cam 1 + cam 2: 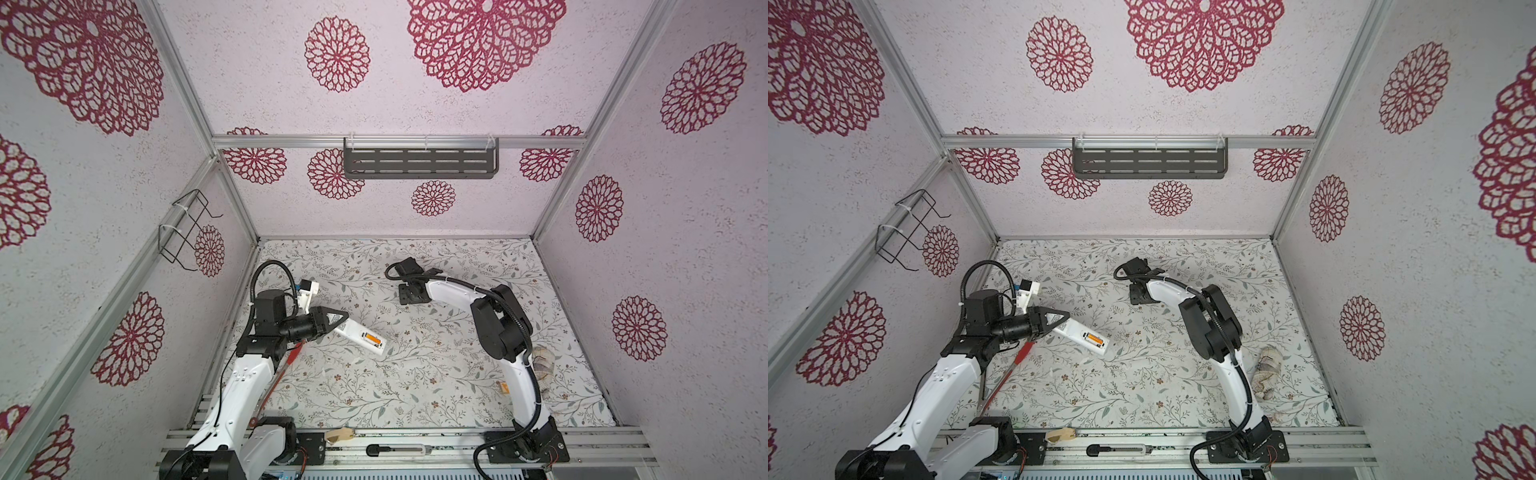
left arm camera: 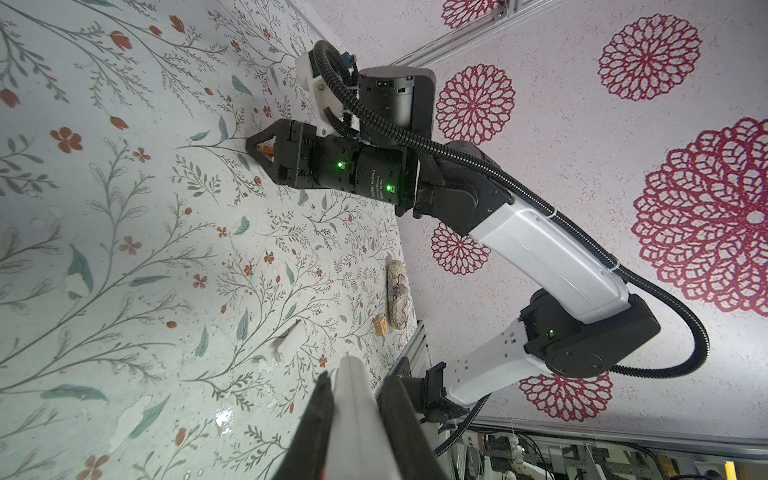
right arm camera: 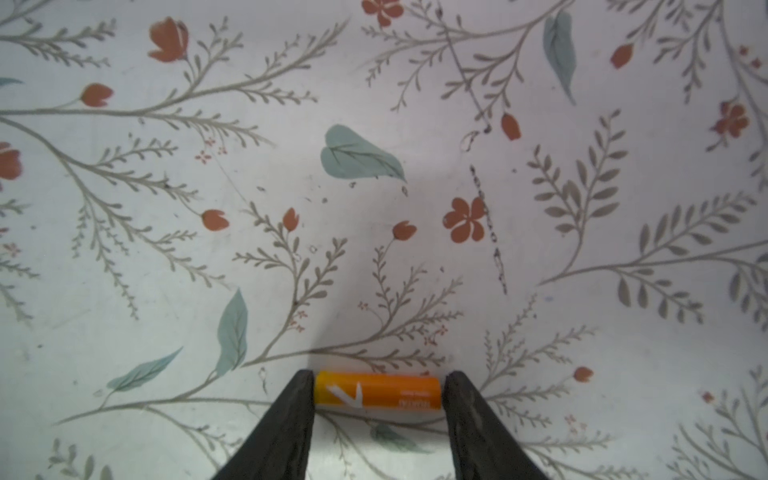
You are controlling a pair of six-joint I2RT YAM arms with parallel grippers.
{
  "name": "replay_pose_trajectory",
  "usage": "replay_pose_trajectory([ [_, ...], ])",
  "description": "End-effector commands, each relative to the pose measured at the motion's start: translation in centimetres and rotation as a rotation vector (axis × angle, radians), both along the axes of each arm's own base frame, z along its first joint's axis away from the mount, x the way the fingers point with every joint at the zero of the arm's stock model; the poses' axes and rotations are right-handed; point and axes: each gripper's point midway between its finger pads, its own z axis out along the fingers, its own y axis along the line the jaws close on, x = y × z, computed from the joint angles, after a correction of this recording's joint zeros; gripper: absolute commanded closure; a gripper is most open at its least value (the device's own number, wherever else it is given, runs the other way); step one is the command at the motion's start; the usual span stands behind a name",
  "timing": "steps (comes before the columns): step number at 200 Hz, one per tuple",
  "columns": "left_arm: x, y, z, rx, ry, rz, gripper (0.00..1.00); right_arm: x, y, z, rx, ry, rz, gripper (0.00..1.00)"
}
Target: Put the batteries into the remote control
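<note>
The remote control lies tilted with its open battery side up, its near end clamped in my left gripper, which is shut on it. One orange battery sits in the open compartment, seen in both top views. In the left wrist view the white remote control runs out between the dark fingers. My right gripper points down at the table further back. A second battery lies lengthwise between its fingertips, one fingertip against each end. The left wrist view shows that battery as orange between the right fingers.
Red-handled tongs lie beside the left arm. A patterned shell-like object and a small orange-yellow tag lie by the right arm. A small white piece lies near the remote. A wooden piece and a black-handled tool rest on the front rail.
</note>
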Motion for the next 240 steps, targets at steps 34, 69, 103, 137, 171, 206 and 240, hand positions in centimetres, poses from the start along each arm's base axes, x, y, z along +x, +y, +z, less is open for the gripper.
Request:
replay_pose_trajectory([
  [34,-0.2,-0.2,0.7,0.001,-0.048,-0.014,0.99,-2.2,-2.7,-2.4,-0.147,0.068,0.097,0.55],
  [69,-0.2,-0.3,0.7,0.002,-0.046,-0.016,0.99,-5.1,-2.3,-1.5,-0.153,0.059,0.349,0.57],
  [103,-0.1,-0.2,0.5,0.003,-0.043,-0.015,0.99,-10.2,-2.5,-0.7,-0.13,0.101,0.572,0.56],
  [137,0.1,-0.1,0.3,0.001,-0.032,-0.011,0.99,-14.5,-3.1,-0.2,-0.127,0.13,0.687,0.54],
  [171,0.1,-0.1,0.2,-0.005,-0.024,-0.015,0.99,-15.7,-4.1,-0.2,-0.147,0.149,0.704,0.4],
  [206,0.1,-0.1,0.3,-0.004,-0.028,-0.012,0.99,-15.4,-3.8,0.8,-0.11,0.136,0.64,0.25],
  [240,0.1,-0.1,0.3,-0.004,-0.025,-0.013,0.99,-16.3,-3.1,1.9,0.037,0.173,0.478,0.21],
])
